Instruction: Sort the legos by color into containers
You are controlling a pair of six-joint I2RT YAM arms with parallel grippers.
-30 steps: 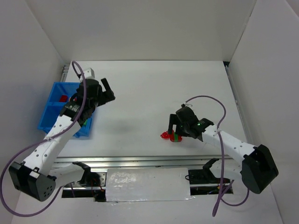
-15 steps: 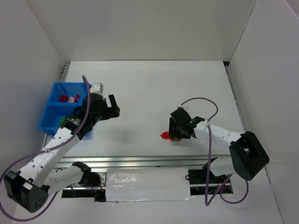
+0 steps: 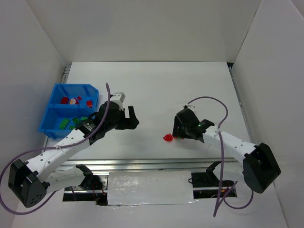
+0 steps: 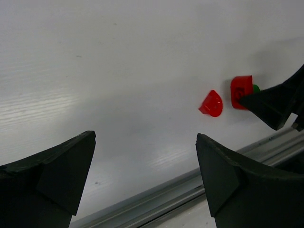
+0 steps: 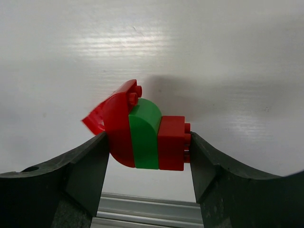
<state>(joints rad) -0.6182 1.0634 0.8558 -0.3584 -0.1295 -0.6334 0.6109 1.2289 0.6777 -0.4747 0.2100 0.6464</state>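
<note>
Right claw (image 5: 147,142): clamped on three stacked legos (image 5: 145,135), two red and one green.
Left claw (image 4: 145,156): one, spread wide, holding nothing.
Loose red brick (image 4: 211,103): one, on table (image 3: 152,85) just beside right claw.
Blue bin (image 3: 52,111): two compartments, reds in the far one, greens in the near one; too small to count.

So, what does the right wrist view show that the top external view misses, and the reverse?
Right wrist only: a green curved plastic brick sandwiched between two red bricks. Top external only: the blue plastic bin with red pieces in its far compartment, green pieces in the near one, and the open left gripper. Both: the right gripper, the white table.
</note>
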